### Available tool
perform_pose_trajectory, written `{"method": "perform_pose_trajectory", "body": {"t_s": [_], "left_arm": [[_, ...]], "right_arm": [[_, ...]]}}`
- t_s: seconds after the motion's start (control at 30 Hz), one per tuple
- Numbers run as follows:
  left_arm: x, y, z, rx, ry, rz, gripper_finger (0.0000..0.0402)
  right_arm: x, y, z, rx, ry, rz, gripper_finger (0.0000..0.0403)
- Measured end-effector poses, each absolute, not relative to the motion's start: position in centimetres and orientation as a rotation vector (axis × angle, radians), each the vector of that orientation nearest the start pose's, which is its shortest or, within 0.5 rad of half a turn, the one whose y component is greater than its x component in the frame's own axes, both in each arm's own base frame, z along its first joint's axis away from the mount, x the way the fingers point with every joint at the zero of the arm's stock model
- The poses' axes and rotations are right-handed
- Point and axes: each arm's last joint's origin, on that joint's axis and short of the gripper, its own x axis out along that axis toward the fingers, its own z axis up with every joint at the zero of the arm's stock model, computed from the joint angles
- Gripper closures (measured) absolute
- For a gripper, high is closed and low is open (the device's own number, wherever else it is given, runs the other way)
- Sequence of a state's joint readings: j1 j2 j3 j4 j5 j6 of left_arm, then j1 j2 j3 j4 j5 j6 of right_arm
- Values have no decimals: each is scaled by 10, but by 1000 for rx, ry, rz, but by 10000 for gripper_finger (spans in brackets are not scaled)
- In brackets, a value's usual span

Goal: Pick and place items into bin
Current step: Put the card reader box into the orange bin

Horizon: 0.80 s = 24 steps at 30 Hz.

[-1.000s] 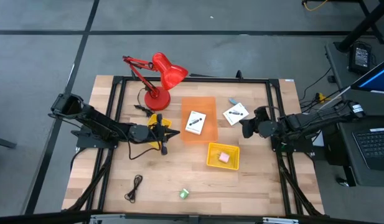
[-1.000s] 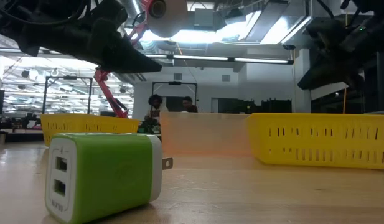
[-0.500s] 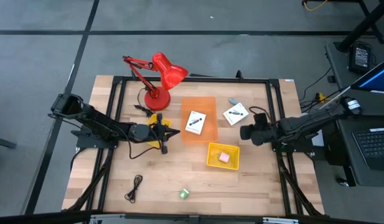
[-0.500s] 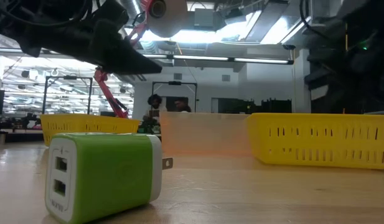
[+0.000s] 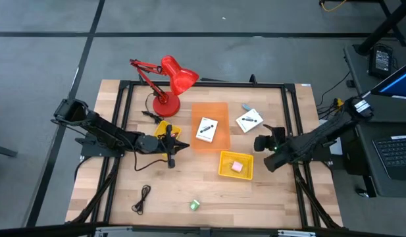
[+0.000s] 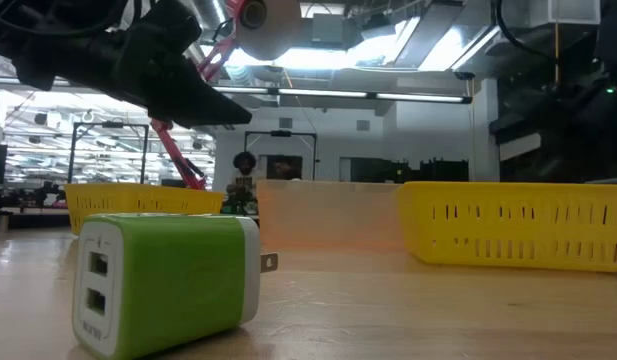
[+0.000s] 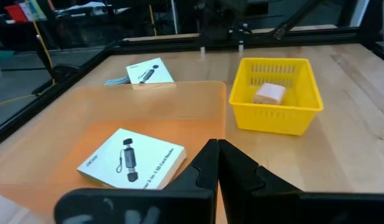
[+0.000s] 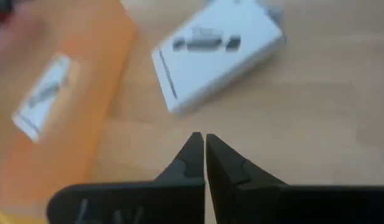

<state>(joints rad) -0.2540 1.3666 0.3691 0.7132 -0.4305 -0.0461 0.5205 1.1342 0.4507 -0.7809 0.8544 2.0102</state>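
Left tool closed, empty, left of orange bin. Right tool closed, empty, below white card, frame centre-right.

place: robotics lab or workshop hall | floor: grey concrete with dark lines | surface: wooden top in a black metal frame | side: laptop and cables | background: long ceiling lights, open hall with people far off
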Motion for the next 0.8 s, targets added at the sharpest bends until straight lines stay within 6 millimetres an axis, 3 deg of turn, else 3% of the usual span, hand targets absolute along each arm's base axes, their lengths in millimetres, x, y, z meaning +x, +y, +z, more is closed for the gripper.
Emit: {"method": "perform_pose_trajectory", "body": {"t_s": [0.3, 0.63, 0.8], "left_arm": [[234, -57, 162, 51, 262, 148, 398], [233, -60, 162, 65, 269, 133, 398], [232, -60, 161, 69, 278, 133, 398]], "right_arm": [[140, 54, 143, 872, 345, -1128, 390], [140, 50, 142, 937, 302, -1176, 266], [138, 40, 123, 1010, 241, -1194, 227]]}}
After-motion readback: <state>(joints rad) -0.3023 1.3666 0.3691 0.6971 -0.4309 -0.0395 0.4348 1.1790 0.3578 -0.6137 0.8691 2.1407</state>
